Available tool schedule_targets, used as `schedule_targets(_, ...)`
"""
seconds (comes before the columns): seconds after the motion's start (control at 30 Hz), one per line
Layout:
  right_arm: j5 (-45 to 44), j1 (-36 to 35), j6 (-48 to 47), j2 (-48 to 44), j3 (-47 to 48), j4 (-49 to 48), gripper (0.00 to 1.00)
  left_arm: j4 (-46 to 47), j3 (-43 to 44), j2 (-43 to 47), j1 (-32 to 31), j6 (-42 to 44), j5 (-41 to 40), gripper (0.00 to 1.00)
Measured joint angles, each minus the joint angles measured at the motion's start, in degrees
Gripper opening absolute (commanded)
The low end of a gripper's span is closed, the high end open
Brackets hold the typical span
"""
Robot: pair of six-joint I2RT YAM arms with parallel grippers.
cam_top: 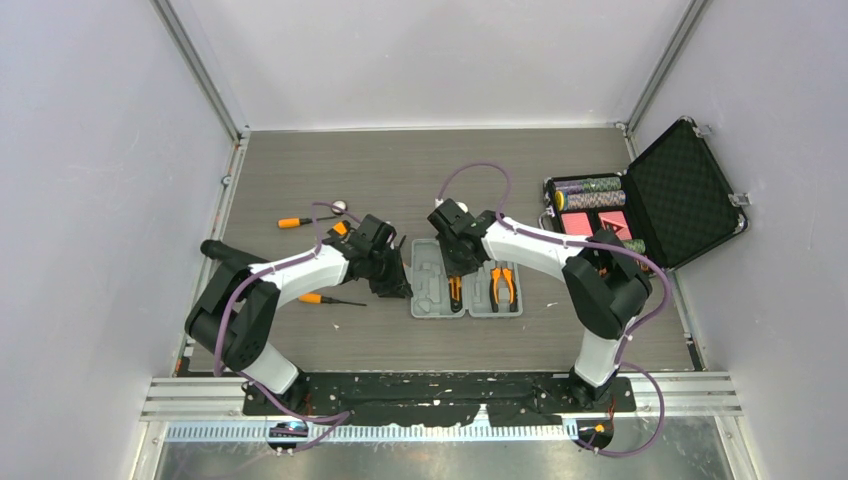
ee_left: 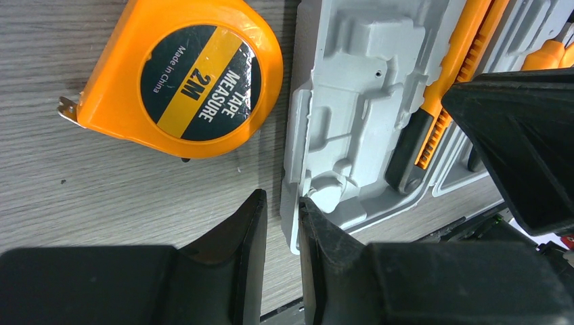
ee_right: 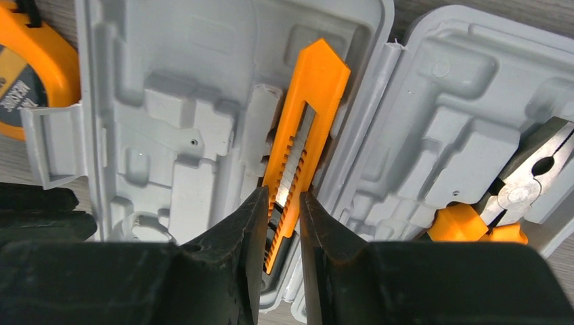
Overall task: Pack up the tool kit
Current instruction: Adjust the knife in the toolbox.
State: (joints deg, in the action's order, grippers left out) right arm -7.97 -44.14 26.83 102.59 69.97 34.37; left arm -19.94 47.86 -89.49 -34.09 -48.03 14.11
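Two grippers at the open case (cam_top: 430, 283); knife in slot.
Unit lay flat at table centre, halves side by side, hinge running near-to-far. L gripper (ee_left: 281, 206) sat astride its L rim, jaws slightly apart, prob. to brace it vs. sliding; firm pinch: cannot tell. R gripper (ee_right: 283, 203) straddled the utility knife (ee_right: 321, 74), jaws narrowly apart at its flanks, prob. to seat it; clamped or free: cannot tell. Knife's long axis ran parallel w/ hinge, angled orange tip pointing away from R fingers. R half held the pliers (ee_right: 521, 196). Outside, just beside L rim, lay the tape measure (ee_left: 179, 78); screwdrivers (cam_top: 300, 221) lay loose further L.
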Motion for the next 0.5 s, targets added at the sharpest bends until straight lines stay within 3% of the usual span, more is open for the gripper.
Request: schedule_targets(0.5,-1.4,0.0,0.0,1.5,0.2,0.6,0.18,0.0,0.0,0.0,0.0,0.0,0.0,0.25)
